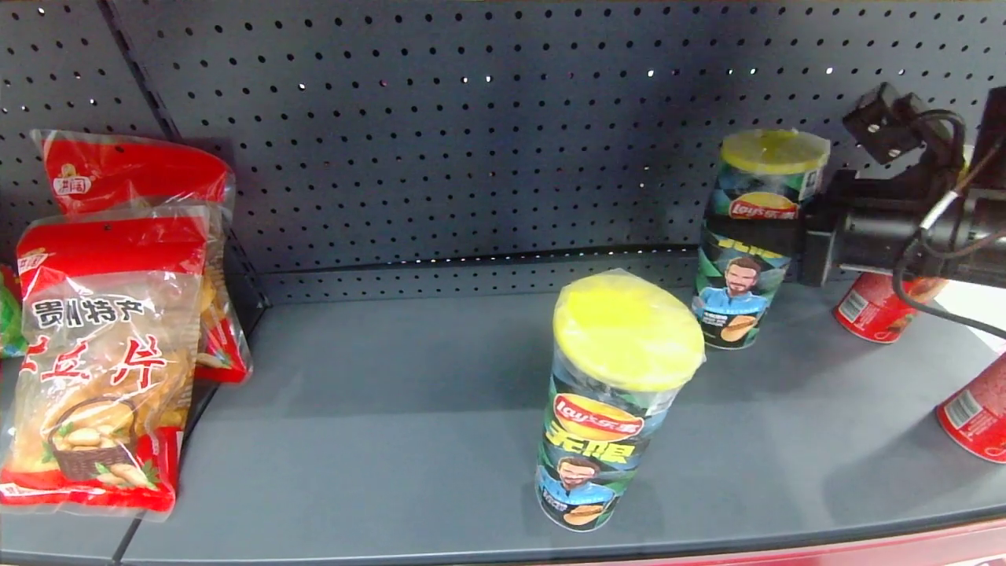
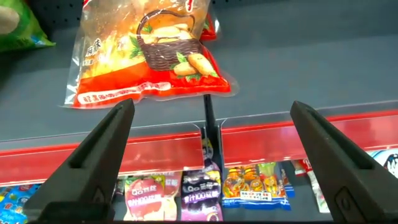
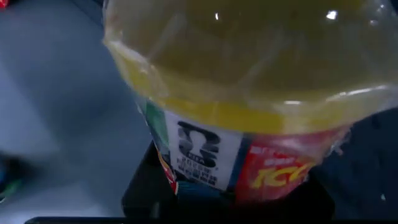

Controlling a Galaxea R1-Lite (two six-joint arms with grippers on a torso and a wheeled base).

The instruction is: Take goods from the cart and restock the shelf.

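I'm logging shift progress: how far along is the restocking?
Done: one yellow-lid can stands at the shelf front. In hand: the right hand grips a second can upright near the back wall; I cannot tell whether it rests on the shelf yet. Left: releasing it, then fetching more goods; the left hand is open and empty.

black right arm (image 1: 880,232) (looped cables (image 1: 898,277)), left gripper's (image 2: 212,104) 2 tapered fingers (image 2: 93,165)
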